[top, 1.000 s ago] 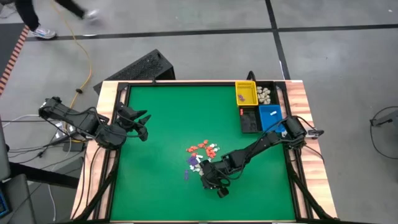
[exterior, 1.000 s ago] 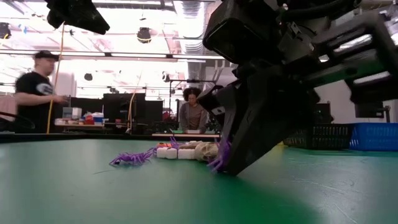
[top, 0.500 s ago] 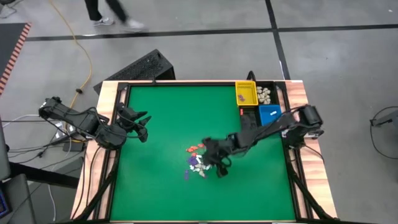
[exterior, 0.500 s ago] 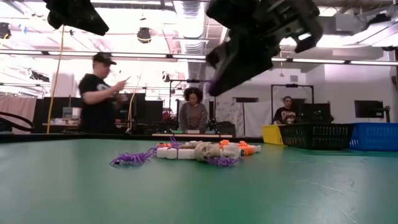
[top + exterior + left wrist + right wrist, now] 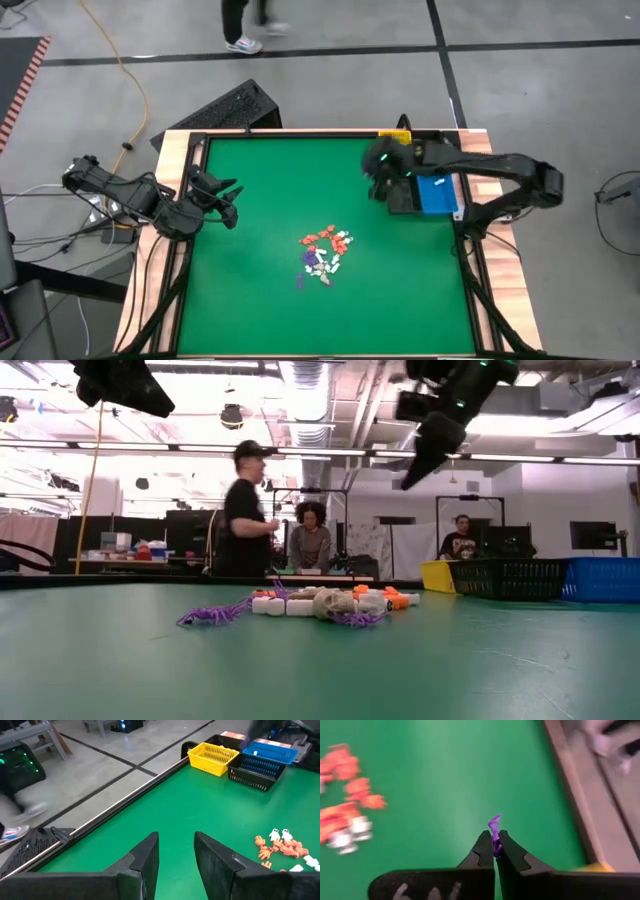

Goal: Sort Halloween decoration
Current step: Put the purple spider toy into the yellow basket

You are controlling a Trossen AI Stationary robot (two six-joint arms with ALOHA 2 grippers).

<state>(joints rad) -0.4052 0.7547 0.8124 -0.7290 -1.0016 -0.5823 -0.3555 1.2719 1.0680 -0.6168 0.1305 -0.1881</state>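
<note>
A small purple spidery plastic trinket [image 5: 494, 831] is pinched between the closed fingertips of the right gripper [image 5: 495, 851], its curly legs sticking out just beyond the tips. The right gripper [image 5: 380, 178] is held in the air above the green table mat [image 5: 260, 200], just beside the yellow rectangular plastic bin [image 5: 395, 150], the black bin [image 5: 401, 194] and the blue bin [image 5: 433, 192]. Well away from it, near the middle of the mat, the remaining pile of tiny cream-white, orange-red and purple decorations [image 5: 323, 253] is left lying. In the low view, a second purple spider [image 5: 213, 614] is seen at the edge of that pile. The left gripper [image 5: 226, 200] is parked far across the mat, near the opposite edge, its fingers [image 5: 145, 860] parted with nothing between them.
</note>
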